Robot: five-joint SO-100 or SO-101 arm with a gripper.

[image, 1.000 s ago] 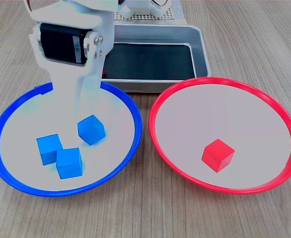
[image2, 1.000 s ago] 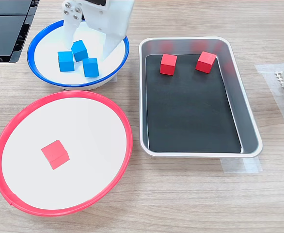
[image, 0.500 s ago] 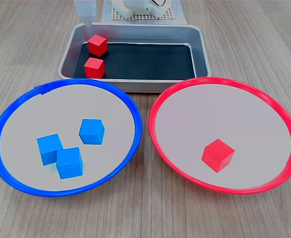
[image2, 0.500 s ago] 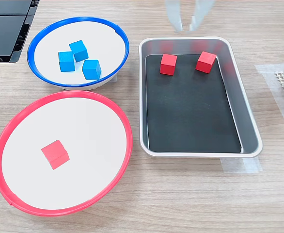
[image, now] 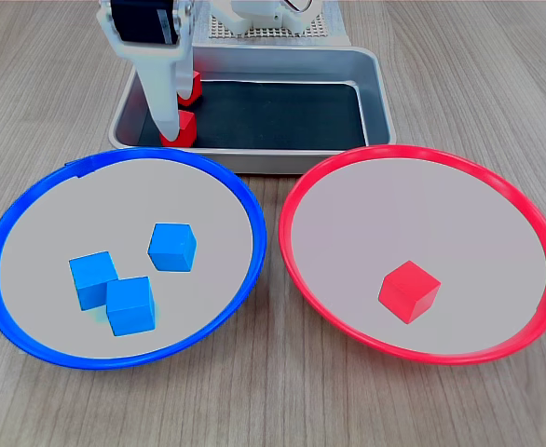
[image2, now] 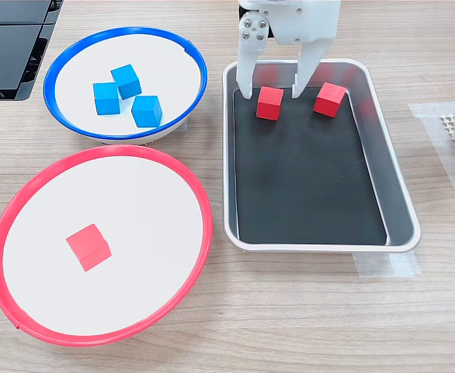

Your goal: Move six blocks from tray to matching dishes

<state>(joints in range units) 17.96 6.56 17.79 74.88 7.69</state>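
On a wooden table (image2: pixel 305 326) sit two wide round dishes and a silver tray (image2: pixel 400 210) with a black floor. The red-rimmed dish (image2: pixel 200 194) holds one red block (image2: pixel 88 246), and the blue-rimmed dish (image2: pixel 57 62) holds three blue blocks (image2: pixel 126 93) grouped close together. Two red blocks remain in the tray, both near the end farthest from the second exterior view's bottom edge. The white gripper (image2: pixel 272 89) hangs over that end with its jaws spread wide, one finger on each side of the nearer red block (image2: pixel 269 102), which lies between the tips, apparently not yet touched. The other red block (image2: pixel 330 99) sits just beyond the finger toward the second exterior view's right. In the first exterior view the arm hides most of both tray blocks. The likely trouble is crowding: the tray's raised rim stands close to one finger, so that finger could catch the rim or wall as it comes down. The opposite finger could nudge the neighbouring block. An off-centre squeeze could also twist the cube and let it slip out.
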